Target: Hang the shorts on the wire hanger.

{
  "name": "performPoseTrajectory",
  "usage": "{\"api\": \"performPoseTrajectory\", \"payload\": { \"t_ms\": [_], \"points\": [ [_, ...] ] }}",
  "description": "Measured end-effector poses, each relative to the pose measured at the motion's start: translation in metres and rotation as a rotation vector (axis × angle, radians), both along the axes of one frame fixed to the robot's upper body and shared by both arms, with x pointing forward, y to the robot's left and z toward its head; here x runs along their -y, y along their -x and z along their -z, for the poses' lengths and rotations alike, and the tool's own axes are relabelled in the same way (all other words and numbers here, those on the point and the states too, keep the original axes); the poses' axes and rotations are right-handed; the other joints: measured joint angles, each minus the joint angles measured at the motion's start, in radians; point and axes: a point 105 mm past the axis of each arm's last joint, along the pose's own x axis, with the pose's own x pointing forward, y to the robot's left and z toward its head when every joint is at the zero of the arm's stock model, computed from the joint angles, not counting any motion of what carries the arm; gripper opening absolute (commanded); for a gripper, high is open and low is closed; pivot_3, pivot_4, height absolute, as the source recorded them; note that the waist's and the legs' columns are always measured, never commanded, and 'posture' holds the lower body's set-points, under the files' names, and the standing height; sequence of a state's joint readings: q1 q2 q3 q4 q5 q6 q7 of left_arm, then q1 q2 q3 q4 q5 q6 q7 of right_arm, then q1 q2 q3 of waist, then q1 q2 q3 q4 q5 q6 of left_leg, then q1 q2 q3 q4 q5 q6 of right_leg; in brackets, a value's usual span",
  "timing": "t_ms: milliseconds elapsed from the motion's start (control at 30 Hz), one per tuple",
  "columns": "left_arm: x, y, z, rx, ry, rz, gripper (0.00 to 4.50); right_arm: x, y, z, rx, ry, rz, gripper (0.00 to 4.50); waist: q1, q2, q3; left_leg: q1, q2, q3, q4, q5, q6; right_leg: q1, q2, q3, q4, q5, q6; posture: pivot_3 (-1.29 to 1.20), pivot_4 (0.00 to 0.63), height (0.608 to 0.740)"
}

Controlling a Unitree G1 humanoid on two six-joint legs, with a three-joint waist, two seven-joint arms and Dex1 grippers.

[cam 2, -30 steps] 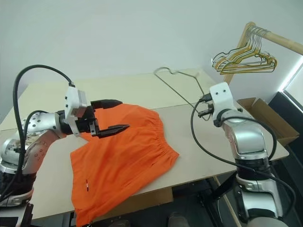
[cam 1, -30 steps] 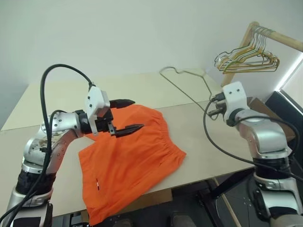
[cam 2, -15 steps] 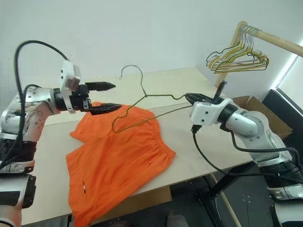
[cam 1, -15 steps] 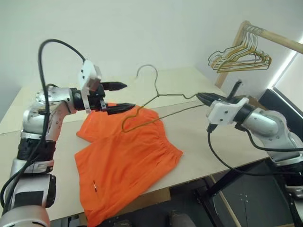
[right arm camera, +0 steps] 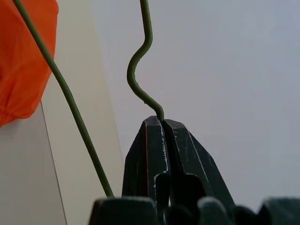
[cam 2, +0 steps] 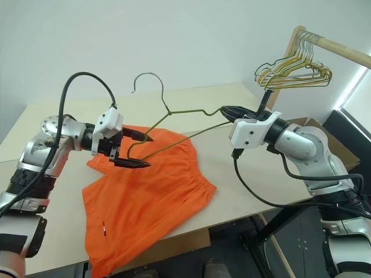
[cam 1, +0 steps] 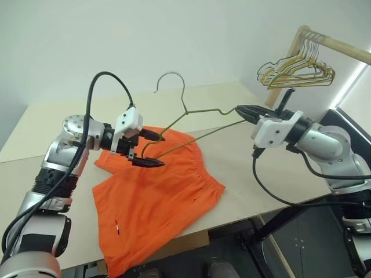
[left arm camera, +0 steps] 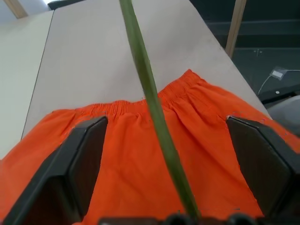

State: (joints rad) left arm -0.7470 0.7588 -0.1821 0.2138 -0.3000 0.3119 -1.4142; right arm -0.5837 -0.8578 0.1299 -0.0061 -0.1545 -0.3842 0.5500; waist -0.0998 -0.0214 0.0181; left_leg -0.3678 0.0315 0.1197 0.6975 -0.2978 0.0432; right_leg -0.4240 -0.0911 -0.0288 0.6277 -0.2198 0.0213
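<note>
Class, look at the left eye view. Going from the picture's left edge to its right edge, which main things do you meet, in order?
Left pincer over the shorts → hook of the wire hanger → right pincer, shut on the hanger's corner → bunch of gold hangers on the wooden rail.

place: laundry test room | signs: bare table (cam 1: 243,174); hanger rail (cam 1: 339,47); white wall (cam 1: 145,35)

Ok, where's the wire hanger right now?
The wire hanger is in the air above the shorts, mid-scene: the right gripper pinches one corner, and the far corner sits between the left gripper's open fingers.
</note>
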Motion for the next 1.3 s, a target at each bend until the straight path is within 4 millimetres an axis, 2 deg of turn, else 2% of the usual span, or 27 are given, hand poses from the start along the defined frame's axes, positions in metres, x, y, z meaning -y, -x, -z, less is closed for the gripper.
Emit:
{"api": "performPoseTrajectory", "payload": {
  "t_ms": [300, 367, 600, 667, 700, 833, 1067, 1100, 1200, 1300],
  "points": [
    [-0.003, -0.003, 0.008, 0.023, -0.025, -0.017, 0.34, -0.001, -0.002, -0.012, 0.043, -0.009, 0.006, 0.00, 0.001, 0.000, 0.000, 0.000, 0.000, 0.000, 0.001, -0.001, 0.001, 0.000, 0.000, 0.000, 0.000, 0.000, 0.000, -0.11, 0.000, 0.740],
    [-0.007, -0.006, 0.008, 0.024, -0.018, -0.049, 0.01, -0.003, -0.002, -0.012, 0.042, -0.016, 0.001, 0.00, 0.001, 0.000, 0.000, 0.000, 0.000, 0.000, 0.001, -0.001, 0.001, 0.000, 0.000, 0.000, 0.001, 0.000, 0.000, -0.11, 0.000, 0.740],
    [-0.013, -0.010, 0.007, 0.018, -0.007, -0.099, 0.01, -0.006, 0.000, -0.010, 0.042, -0.008, -0.014, 0.00, 0.002, 0.000, 0.000, 0.000, 0.000, 0.000, 0.002, -0.001, 0.001, 0.000, 0.000, 0.000, 0.001, 0.000, 0.000, -0.12, 0.000, 0.740],
    [-0.014, -0.011, 0.008, 0.013, -0.006, -0.110, 0.00, -0.006, 0.002, -0.008, 0.037, 0.002, -0.020, 0.51, 0.002, 0.000, 0.000, 0.000, 0.000, 0.000, 0.002, -0.001, 0.001, 0.000, 0.000, -0.001, 0.001, 0.000, 0.000, -0.12, 0.000, 0.740],
    [-0.015, -0.012, 0.009, 0.006, -0.006, -0.117, 0.00, -0.006, 0.004, -0.006, 0.032, 0.017, -0.028, 0.62, 0.002, 0.000, 0.000, 0.000, 0.000, 0.000, 0.002, -0.001, 0.001, 0.000, -0.001, -0.001, 0.001, 0.000, 0.000, -0.12, 0.000, 0.740],
    [-0.015, -0.011, 0.010, 0.002, -0.014, -0.112, 0.00, -0.007, 0.016, 0.010, -0.023, 0.089, -0.078, 1.96, 0.002, 0.000, 0.000, 0.000, 0.000, 0.000, 0.002, -0.001, 0.001, 0.000, -0.001, -0.001, 0.001, 0.000, 0.000, -0.12, 0.000, 0.740],
    [-0.022, -0.013, 0.012, 0.020, -0.067, -0.137, 0.00, 0.001, 0.030, 0.021, -0.180, 0.165, -0.130, 4.44, 0.002, 0.000, 0.000, 0.000, 0.000, 0.000, 0.003, -0.004, 0.006, 0.001, 0.000, -0.001, 0.001, 0.000, 0.000, -0.10, 0.000, 0.740],
    [-0.024, -0.013, 0.012, 0.025, -0.081, -0.141, 0.00, 0.003, 0.031, 0.023, -0.210, 0.169, -0.132, 4.48, 0.002, 0.000, 0.000, 0.000, 0.000, 0.000, 0.003, -0.004, 0.006, 0.001, 0.000, -0.001, 0.001, 0.000, 0.000, -0.10, 0.000, 0.740],
    [-0.032, -0.014, 0.016, 0.048, -0.155, -0.153, 0.00, 0.011, 0.037, 0.025, -0.445, 0.146, -0.118, 4.48, 0.004, 0.000, 0.000, 0.000, 0.001, 0.000, 0.003, -0.004, 0.007, 0.001, -0.001, -0.001, 0.001, 0.000, 0.000, -0.09, 0.000, 0.740],
    [-0.036, -0.011, 0.023, 0.036, -0.199, -0.153, 0.00, 0.011, 0.036, 0.018, -0.662, 0.075, -0.088, 4.48, 0.004, 0.001, 0.000, 0.000, 0.001, -0.001, 0.005, -0.005, 0.009, 0.001, -0.001, -0.002, 0.003, 0.000, 0.000, -0.08, 0.000, 0.740]
  ]
}}
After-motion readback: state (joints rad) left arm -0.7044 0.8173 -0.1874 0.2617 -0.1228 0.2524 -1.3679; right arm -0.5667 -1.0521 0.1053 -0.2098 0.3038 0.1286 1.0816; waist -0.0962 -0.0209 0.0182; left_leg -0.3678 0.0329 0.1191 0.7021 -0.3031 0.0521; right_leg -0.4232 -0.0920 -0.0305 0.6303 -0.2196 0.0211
